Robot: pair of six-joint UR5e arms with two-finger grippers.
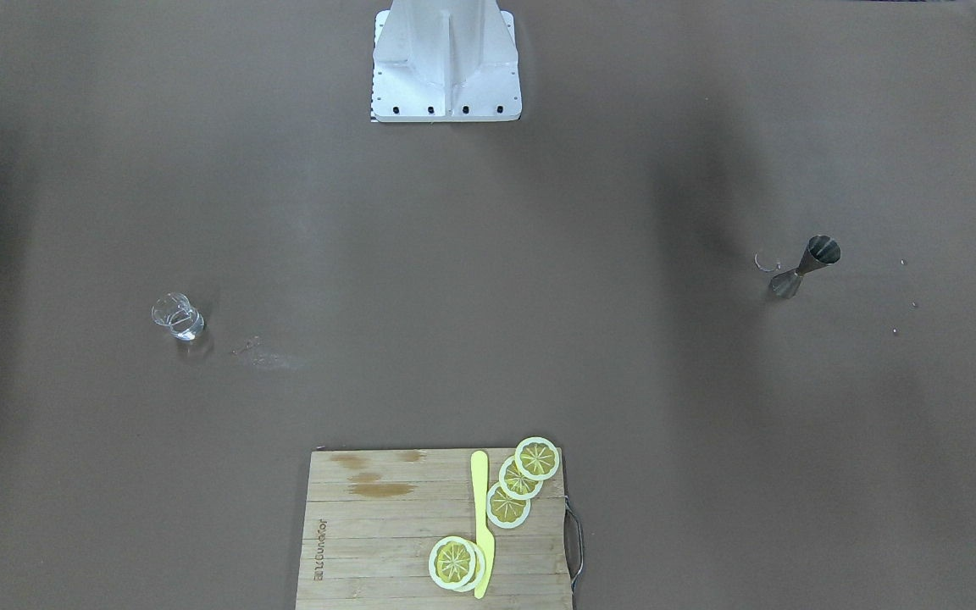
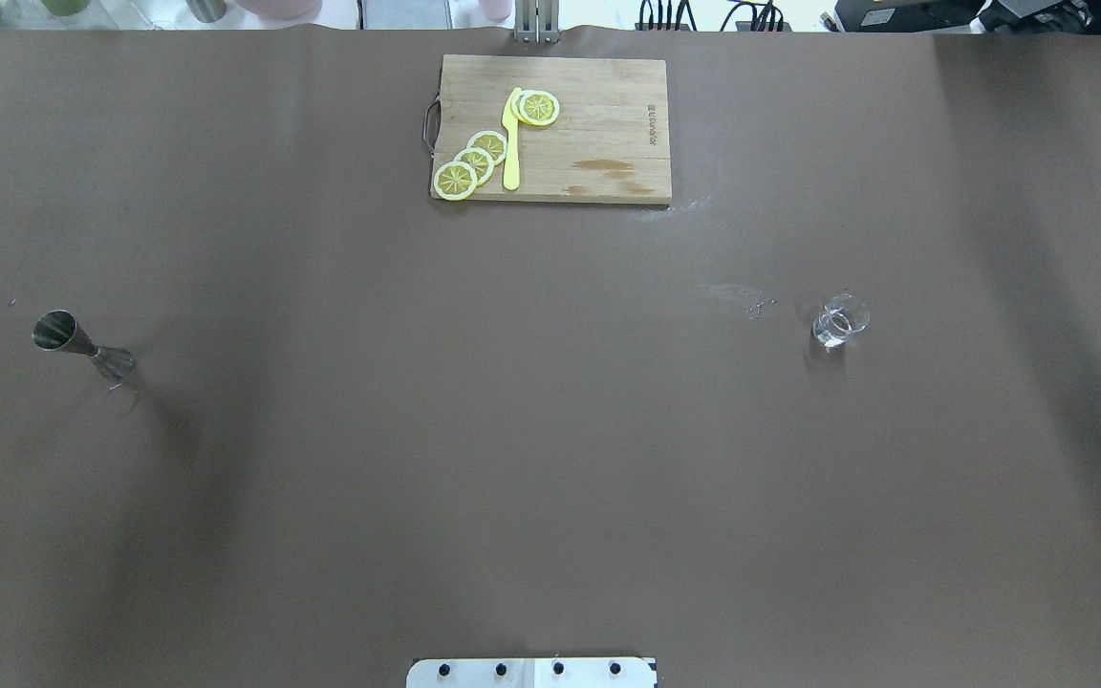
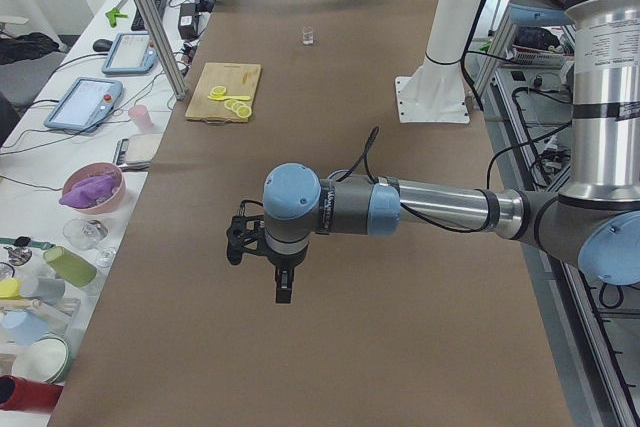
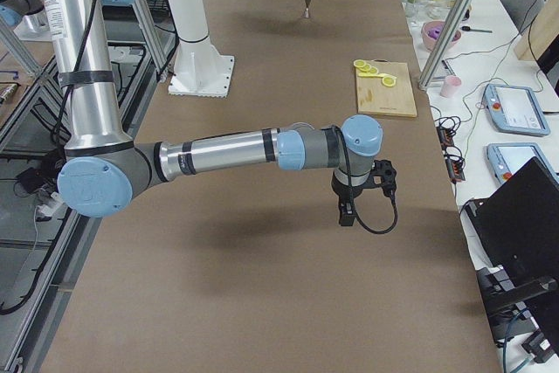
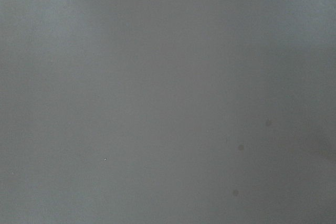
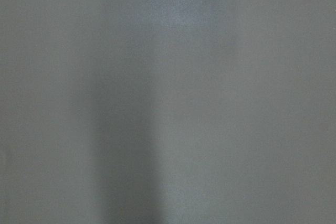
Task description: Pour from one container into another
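Nearest to us, both wrist cameras give only a blurred grey field, with no fingers and no object in it. The left gripper (image 3: 284, 290) shows only in the left side view, hanging above the brown table (image 2: 550, 430) out to the left of the robot's base (image 2: 531, 672). From there we cannot tell how far its jaws are parted, but they hold nothing. The same goes for the right gripper (image 4: 347, 214), seen only from the right side, out to the base's right.

Farther from the base, well out on its left, is the steel jigger (image 2: 82, 346). It is shiny and hourglass-shaped with a narrow waist, and it seems to stand upright with its larger cone on top, though the steep angles make it look tipped. We cannot see whether it holds anything. At about the same depth on the base's right, well apart from the jigger, stands the clear glass tumbler (image 2: 838, 321). It is short and round and too small to show its contents. Neither gripper is near either vessel.

Farthest out, straight ahead of the base, lies a wooden cutting board (image 2: 598, 115). On it are lemon slices (image 2: 474, 162) and a yellow knife (image 2: 511, 143).
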